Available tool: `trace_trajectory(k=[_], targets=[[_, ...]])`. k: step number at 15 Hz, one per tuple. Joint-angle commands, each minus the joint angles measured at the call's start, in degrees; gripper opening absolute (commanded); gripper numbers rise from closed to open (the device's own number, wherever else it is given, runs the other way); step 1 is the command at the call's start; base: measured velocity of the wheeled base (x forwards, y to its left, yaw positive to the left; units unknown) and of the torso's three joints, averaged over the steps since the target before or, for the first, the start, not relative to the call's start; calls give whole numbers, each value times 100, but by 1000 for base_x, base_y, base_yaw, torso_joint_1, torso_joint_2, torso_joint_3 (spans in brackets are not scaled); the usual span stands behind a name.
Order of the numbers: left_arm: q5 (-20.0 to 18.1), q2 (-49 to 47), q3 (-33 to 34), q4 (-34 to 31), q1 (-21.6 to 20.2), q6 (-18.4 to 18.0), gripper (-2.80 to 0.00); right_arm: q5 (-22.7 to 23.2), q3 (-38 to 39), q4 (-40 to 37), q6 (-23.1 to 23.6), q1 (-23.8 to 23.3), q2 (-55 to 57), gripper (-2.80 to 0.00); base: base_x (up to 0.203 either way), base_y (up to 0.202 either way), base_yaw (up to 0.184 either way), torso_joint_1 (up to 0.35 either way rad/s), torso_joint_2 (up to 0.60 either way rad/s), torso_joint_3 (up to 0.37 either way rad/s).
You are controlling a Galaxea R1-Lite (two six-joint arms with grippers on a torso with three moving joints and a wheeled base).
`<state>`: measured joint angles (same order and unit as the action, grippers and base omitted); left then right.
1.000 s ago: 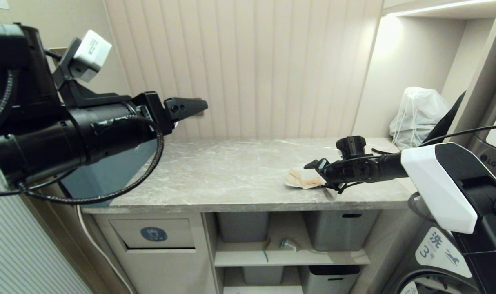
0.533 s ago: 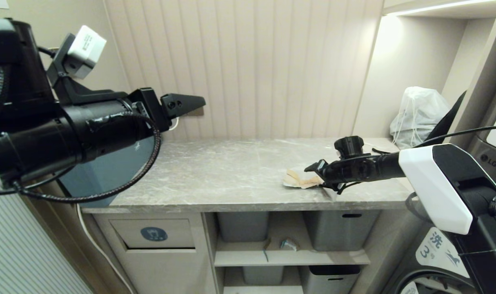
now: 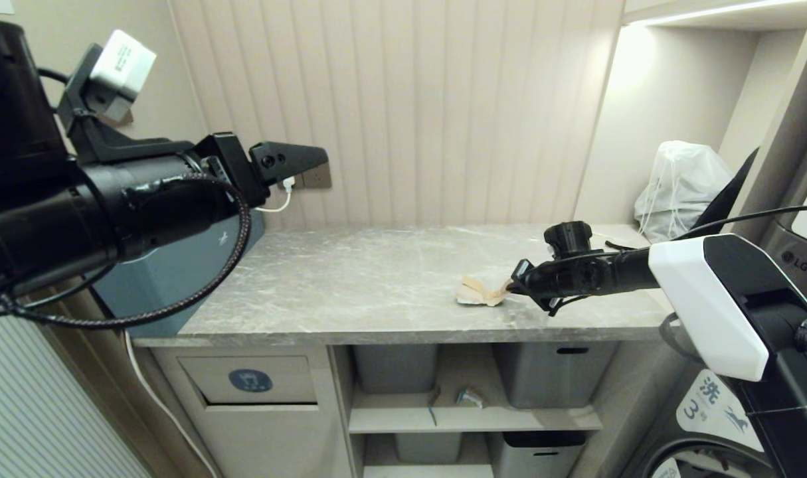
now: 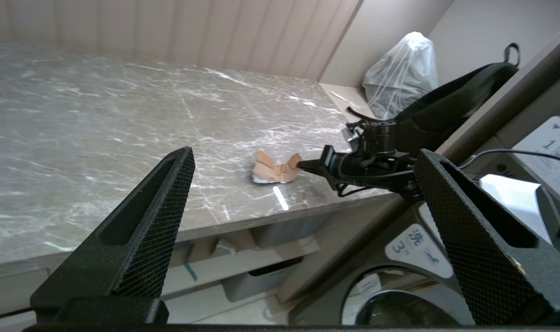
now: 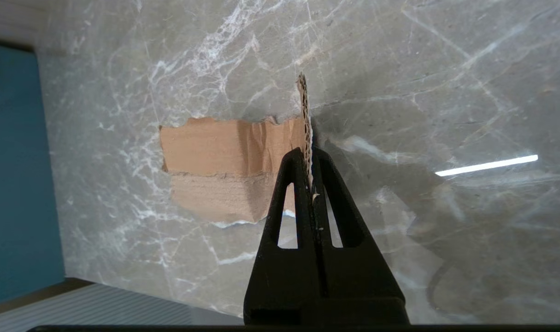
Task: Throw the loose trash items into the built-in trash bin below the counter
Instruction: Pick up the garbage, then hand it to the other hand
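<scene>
Cardboard scrap (image 5: 229, 168), edge hidden between right end effector (image 5: 309, 159) fingers.

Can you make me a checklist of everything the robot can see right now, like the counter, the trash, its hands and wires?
Surface: grey marble counter, mostly bare.
Job's things: brown cardboard scrap near the counter's front edge; teal wrapper bits on the shelf below; trash bin flap closed.
Clutter: white drawstring bag in the far corner; grey tubs under the counter.
Grippers: right gripper shut on the scrap's upturned edge; left gripper open, raised clear of the counter.
Cables: black cable looping under the left arm.
Surroundings: panelled wall, washing machine.
</scene>
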<state>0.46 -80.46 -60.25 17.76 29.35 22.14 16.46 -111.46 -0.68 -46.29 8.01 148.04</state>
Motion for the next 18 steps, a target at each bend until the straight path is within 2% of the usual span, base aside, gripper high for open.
trace_trajectory(k=[1, 4, 6, 7, 10, 12, 14, 18], targets=[[-68, -43, -43, 15, -5, 273, 0, 24, 8, -31, -36, 2, -332, -280, 0, 0, 0, 0, 0, 0], [-619, -314, -157, 17, -75, 1503, 0, 193, 43, -182, -78, 22, -952, -280, 0, 0, 0, 0, 0, 0], [-1028, -558, -182, 44, -120, 2552, 0, 265, 70, -290, -98, 150, -1534, -280, 0, 0, 0, 0, 0, 0], [-1221, -792, -178, 122, -270, 2774, 0, 291, 63, -388, -103, 245, -1852, -280, 0, 0, 0, 0, 0, 0], [-1621, -1759, -167, 742, -861, 2886, 0, 368, 56, -739, -192, 637, -2742, -280, 0, 0, 0, 0, 0, 0], [-1976, -2358, -166, 1178, -1172, 2623, 0, 382, 57, -924, -254, 1003, -3157, -280, 0, 0, 0, 0, 0, 0], [-2519, -2628, -197, 1367, -1257, 2497, 0, 384, 44, -1027, -273, 1402, -3437, -280, 0, 0, 0, 0, 0, 0], [-2850, -2630, -197, 1618, -1161, 2841, 0, 370, 37, -1184, -275, 1961, -3613, -280, 0, 0, 0, 0, 0, 0]])
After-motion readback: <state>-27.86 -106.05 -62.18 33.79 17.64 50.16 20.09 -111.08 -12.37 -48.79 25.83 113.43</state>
